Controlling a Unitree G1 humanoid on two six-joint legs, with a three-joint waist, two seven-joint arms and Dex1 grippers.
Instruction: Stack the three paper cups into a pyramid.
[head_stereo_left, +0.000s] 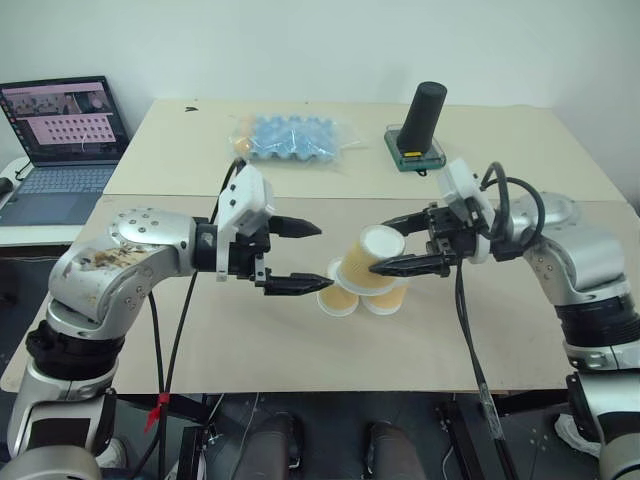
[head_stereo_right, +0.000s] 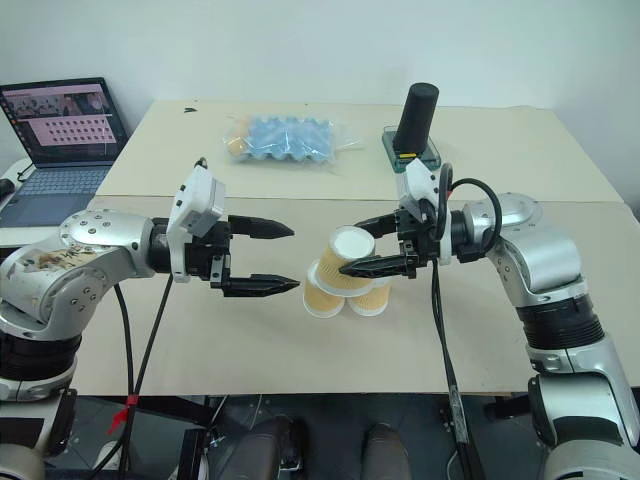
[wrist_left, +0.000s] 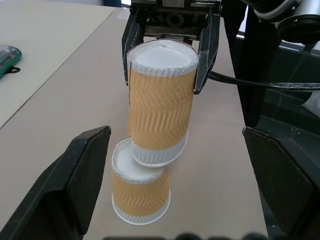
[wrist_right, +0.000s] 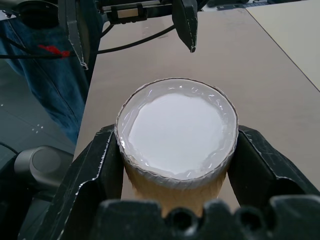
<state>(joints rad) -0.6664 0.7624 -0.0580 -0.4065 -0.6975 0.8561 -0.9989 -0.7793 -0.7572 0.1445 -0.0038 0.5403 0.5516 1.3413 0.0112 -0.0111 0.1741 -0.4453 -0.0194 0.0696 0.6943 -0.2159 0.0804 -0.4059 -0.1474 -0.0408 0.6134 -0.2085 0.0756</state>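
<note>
Two paper cups (head_stereo_left: 338, 298) (head_stereo_left: 386, 299) stand upside down, side by side, on the tan table (head_stereo_left: 250, 340). A third paper cup (head_stereo_left: 368, 258) hangs tilted just above them, white base up, and my right gripper (head_stereo_left: 386, 246) is shut on its sides. In the left wrist view that held cup (wrist_left: 160, 100) has its lower rim at the top of one standing cup (wrist_left: 140, 192); I cannot tell whether they touch. My left gripper (head_stereo_left: 325, 258) is open and empty. It points at the cups from the left, and its fingertips are just short of them.
At the back of the table, a tall black cylinder (head_stereo_left: 427, 115) stands on a green-edged base. A blue egg tray in a clear bag (head_stereo_left: 292, 137) lies to its left. A laptop (head_stereo_left: 65, 130) sits on a side table at the far left.
</note>
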